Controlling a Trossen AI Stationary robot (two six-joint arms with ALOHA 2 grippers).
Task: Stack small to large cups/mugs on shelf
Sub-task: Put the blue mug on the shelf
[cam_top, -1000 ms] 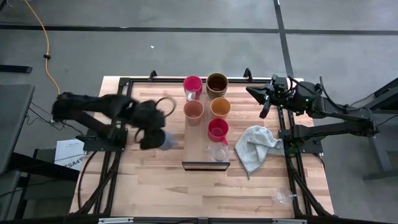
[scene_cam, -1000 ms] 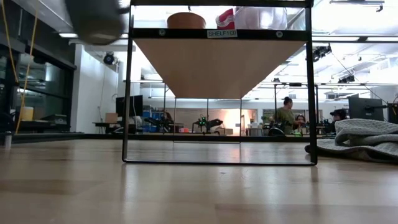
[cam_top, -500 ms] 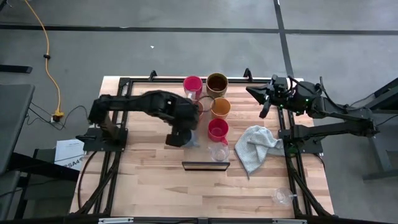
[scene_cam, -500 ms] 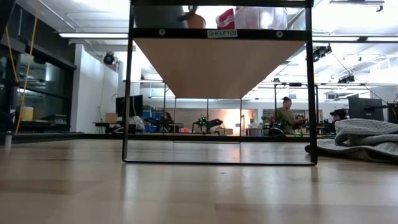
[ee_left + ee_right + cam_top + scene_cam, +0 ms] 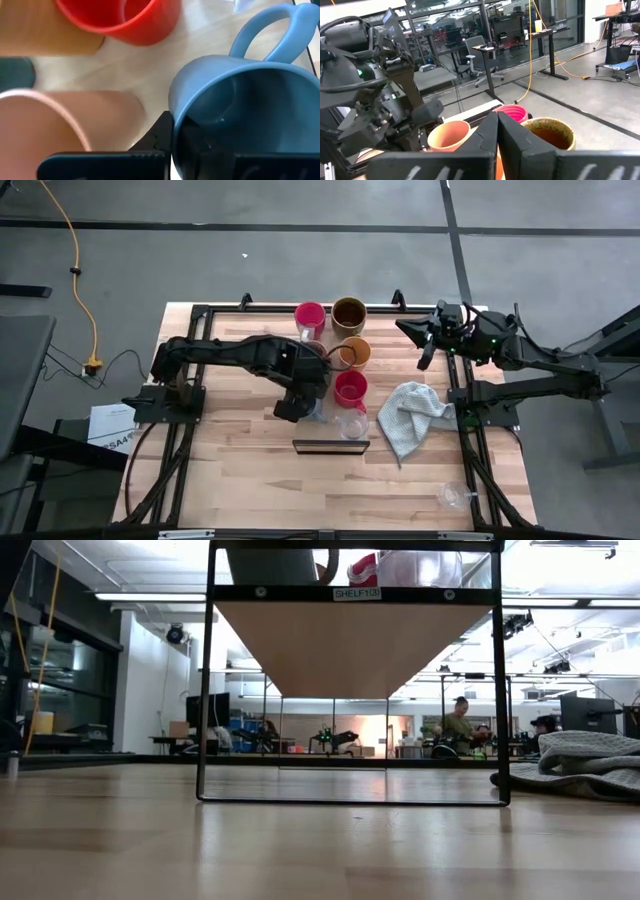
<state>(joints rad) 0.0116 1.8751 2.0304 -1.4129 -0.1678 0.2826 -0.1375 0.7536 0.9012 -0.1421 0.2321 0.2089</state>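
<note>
On the shelf (image 5: pixel 306 395), most of the cups already stand in two rows. In the high view a red mug (image 5: pixel 310 314) and the olive-brown cup (image 5: pixel 349 312) sit at the far end; next comes an orange cup (image 5: pixel 355 352), with the place beside it hidden under the left arm; then a second red mug (image 5: pixel 350 389), and a glass cup (image 5: pixel 351 424) at the near end by the dark front edge.

The left gripper (image 5: pixel 296 404) hangs over the near left part of the shelf, pinching the blue mug (image 5: pixel 240 100). Its wrist view shows one finger inside the mug and the wall clamped between the two, handle pointing away. A pale orange cup (image 5: pixel 60 125) is just beside it, and the red mug's rim (image 5: pixel 120 20) lies beyond. Whether the blue mug's base is already touching the board I cannot tell.

The right gripper (image 5: pixel 411 331) waits past the far right of the shelf, fingers pressed together and holding nothing. A grey cloth (image 5: pixel 410 416) lies on the table right of the shelf.

By my reckoning six cups are placed and the blue mug is going into the seventh spot. What remains is to let it go there, then fetch the other glass cup (image 5: pixel 455 496), which is well apart at the table's near right corner.
</note>
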